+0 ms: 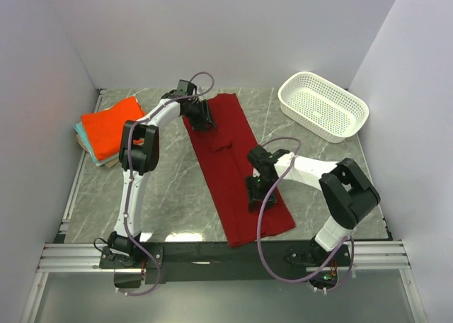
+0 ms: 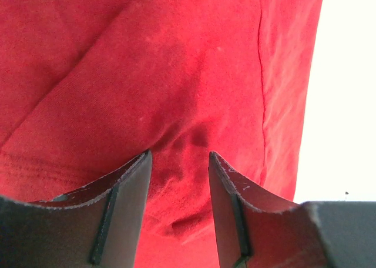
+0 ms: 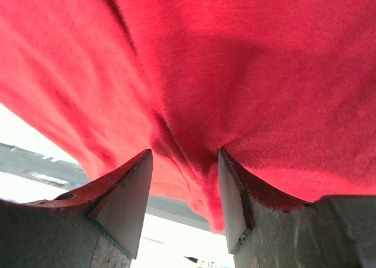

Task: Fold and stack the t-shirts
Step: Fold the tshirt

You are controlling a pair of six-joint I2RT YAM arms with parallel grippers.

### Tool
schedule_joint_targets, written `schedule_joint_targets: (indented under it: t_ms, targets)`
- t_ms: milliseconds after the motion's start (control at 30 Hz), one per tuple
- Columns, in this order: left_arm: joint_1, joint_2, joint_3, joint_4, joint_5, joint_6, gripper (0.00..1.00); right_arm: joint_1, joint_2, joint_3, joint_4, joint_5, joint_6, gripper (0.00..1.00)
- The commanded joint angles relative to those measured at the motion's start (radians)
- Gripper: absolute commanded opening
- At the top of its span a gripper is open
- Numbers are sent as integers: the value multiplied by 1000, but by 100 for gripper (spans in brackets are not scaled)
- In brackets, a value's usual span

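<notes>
- Top view: one dark crimson red cloth t-shirt, folded into a long strip, lies diagonally across mid-table.
- At the left edge is one stack of three folded shirts: bright orange t-shirt on top, with the edges of a teal t-shirt and a tan t-shirt beneath.
- One white perforated plastic basket sits far right.
- Two arms: left pincer at the strip's far end, right pincer on its near half.
- Grey marbled table, plain pale walls.
- Left wrist view: the left pincer is half closed, with a pucker of red cloth between its fingers. A seam shows here, unseen from above.
- Right wrist view: the right pincer is half closed over a red fold whose edge droops between the fingers, with pale table beyond.
</notes>
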Motion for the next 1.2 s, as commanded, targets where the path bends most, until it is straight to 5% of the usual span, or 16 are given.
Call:
schedule_joint_targets:
  t_ms: [0, 733, 1167]
  targets:
    - [17, 97, 45, -4, -94, 93, 52, 67, 37, 10, 71, -69, 113, 56]
    - [72, 191, 181, 164, -14, 88, 66, 183, 206, 292, 102, -140, 196, 56]
    - [19, -295, -96, 243, 19, 80, 70, 184, -96, 241, -116, 15, 147, 57]
